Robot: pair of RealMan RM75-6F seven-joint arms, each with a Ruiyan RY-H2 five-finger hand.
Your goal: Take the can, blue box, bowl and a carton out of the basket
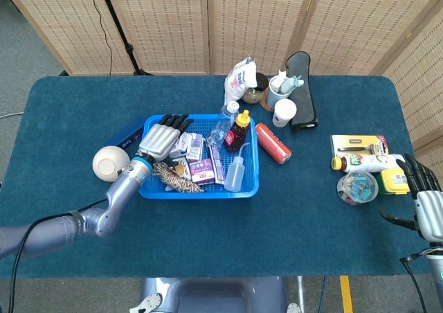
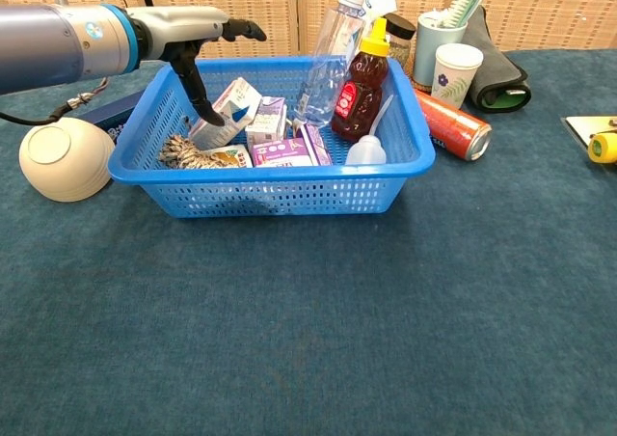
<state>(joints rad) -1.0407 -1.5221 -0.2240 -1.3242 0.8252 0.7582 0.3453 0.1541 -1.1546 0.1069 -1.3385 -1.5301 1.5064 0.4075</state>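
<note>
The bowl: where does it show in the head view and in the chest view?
Head view: the bowl lies on the table left of the blue basket, outside it, beside the left arm.
Chest view: the bowl is at the left edge, upside down, next to the basket's front-left corner.
Shared landmark: the blue basket, directly to the bowl's right in both.

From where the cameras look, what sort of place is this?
Probably a robot test room rather than a home: folding screens wall off a blue cloth-covered table, and mixed groceries fill a blue basket under the left robot hand.
</note>
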